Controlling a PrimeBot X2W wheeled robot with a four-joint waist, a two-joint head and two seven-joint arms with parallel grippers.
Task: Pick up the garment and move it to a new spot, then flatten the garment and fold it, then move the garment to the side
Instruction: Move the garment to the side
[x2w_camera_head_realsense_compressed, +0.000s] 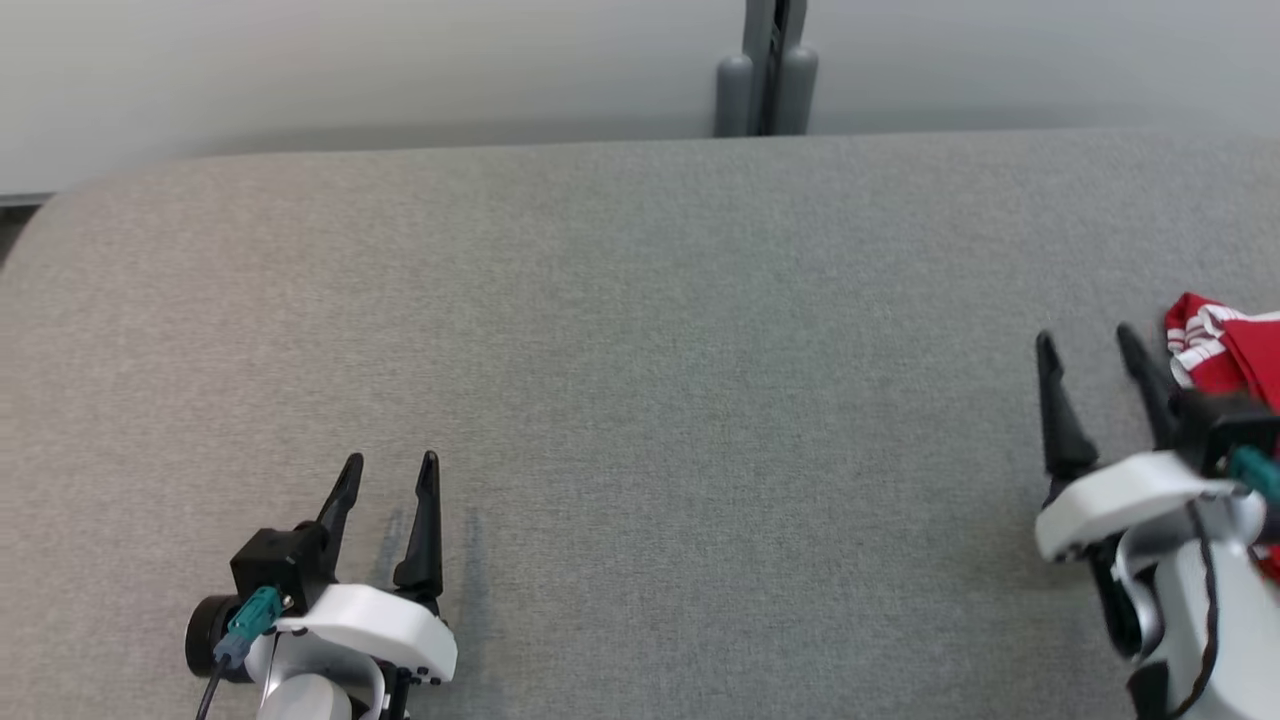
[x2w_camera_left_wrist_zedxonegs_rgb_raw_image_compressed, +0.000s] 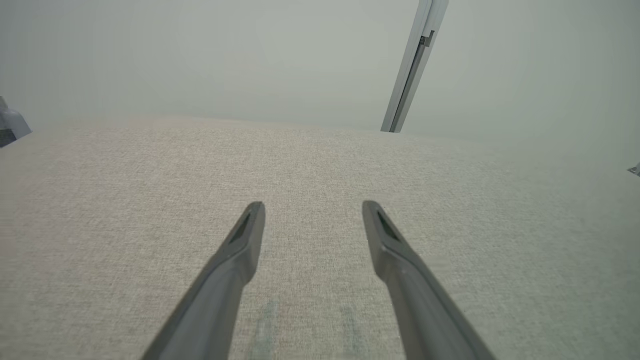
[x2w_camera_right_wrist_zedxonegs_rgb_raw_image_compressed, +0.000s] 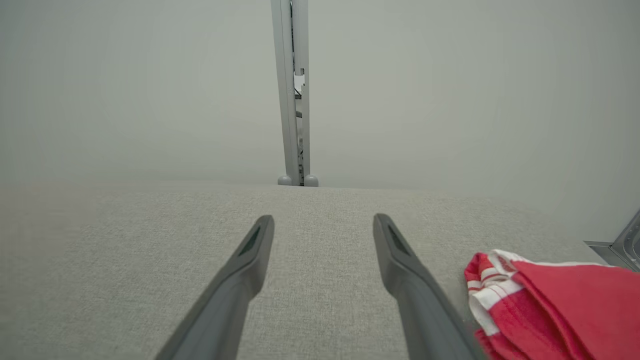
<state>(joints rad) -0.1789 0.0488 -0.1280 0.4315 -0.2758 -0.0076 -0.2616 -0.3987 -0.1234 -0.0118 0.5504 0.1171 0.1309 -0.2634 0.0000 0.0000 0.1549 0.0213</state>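
My left gripper (x2w_camera_head_realsense_compressed: 391, 459) and right gripper (x2w_camera_head_realsense_compressed: 1085, 337) are spread, empty. The garment (x2w_camera_head_realsense_compressed: 1225, 355) looks soft and floppy; I'd pinch its striped edge.

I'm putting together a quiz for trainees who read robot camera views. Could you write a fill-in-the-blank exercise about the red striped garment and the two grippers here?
1. The red cloth garment with white stripes lies on the robot's ____ side of the grey fabric-covered table.
2. The jaws of the right gripper, with its two long dark fingers beside the garment, stand ____.
3. The left gripper, over bare table, holds ____.
Missing words: right; open; nothing.
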